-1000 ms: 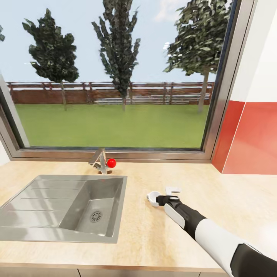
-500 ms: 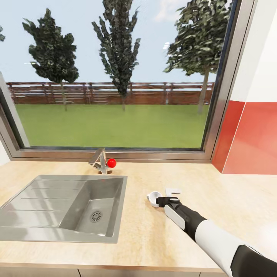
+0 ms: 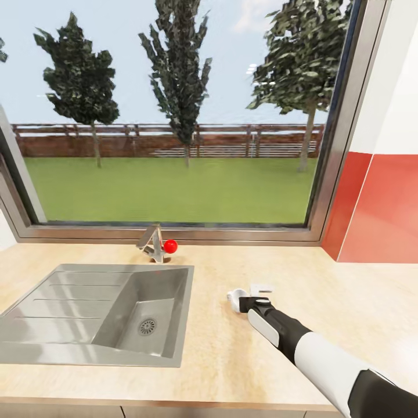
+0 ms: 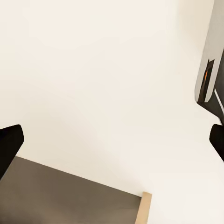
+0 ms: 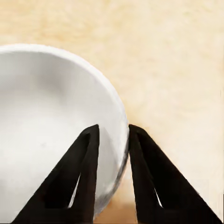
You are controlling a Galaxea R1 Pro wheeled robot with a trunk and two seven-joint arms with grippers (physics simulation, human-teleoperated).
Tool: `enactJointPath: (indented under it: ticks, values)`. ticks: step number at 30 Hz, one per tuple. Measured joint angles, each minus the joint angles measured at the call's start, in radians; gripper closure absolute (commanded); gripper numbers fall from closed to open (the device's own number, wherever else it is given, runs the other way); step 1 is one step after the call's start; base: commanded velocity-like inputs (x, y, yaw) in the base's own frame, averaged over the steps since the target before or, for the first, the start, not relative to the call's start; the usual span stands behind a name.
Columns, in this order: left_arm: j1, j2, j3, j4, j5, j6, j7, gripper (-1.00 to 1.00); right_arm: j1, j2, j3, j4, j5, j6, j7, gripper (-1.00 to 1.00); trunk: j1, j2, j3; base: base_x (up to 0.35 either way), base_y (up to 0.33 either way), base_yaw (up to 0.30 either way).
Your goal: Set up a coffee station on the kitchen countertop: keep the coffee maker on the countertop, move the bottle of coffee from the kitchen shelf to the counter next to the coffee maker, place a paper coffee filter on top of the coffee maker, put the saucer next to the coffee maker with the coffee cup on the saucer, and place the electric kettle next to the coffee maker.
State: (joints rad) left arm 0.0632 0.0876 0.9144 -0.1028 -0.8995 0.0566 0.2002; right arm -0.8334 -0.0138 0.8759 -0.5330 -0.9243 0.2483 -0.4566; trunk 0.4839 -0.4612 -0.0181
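The right gripper (image 5: 113, 135) pinches the rim of the coffee cup (image 5: 51, 130) — one finger inside the bowl, one outside — just over the kitchen countertop (image 3: 232, 360), right of the sink (image 3: 96, 310). The cup looks light, stiff and glazed, so likely slippery and chip-prone; a wall pinch could let it tilt, and a firmer hold lower on the wall seems safer. The left gripper's (image 4: 112, 140) fingers stand wide apart, holding nothing

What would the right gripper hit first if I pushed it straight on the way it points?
Probably the light-wood kitchen countertop. The right gripper already straddles the rim of the small white coffee cup, one finger inside, one outside, and only worktop shows beyond the tips, though depth is unclear.
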Motion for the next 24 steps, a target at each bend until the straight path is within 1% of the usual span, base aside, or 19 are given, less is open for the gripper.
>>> enactJointPath:
  ticks: [2, 18, 22, 24]
  values:
    - [0.000, 0.000, 0.000, 0.000, 0.000, 0.000, 0.000, -1.00, -0.001, 0.000, -0.001, 0.000, 0.018, 0.002, -0.003, 1.00, 0.000, 0.000, 0.000, 0.000, 0.000, 0.000]
    - [0.000, 0.000, 0.000, 0.000, 0.000, 0.000, 0.000, -1.00, -0.001, 0.000, -0.001, 0.000, 0.018, 0.001, -0.003, 1.00, 0.000, 0.000, 0.000, 0.000, 0.000, 0.000]
    - [0.000, 0.000, 0.000, 0.000, 0.000, 0.000, 0.000, -1.00, -0.001, 0.000, -0.001, -0.002, 0.015, 0.001, -0.002, 1.00, 0.000, 0.000, 0.000, 0.000, 0.000, 0.000]
    - [0.000, 0.000, 0.000, 0.000, 0.000, -0.002, 0.000, -1.00, 0.000, 0.000, 0.000, -0.006, 0.004, 0.001, -0.004, 1.00, 0.000, 0.000, 0.000, 0.000, 0.000, 0.000]
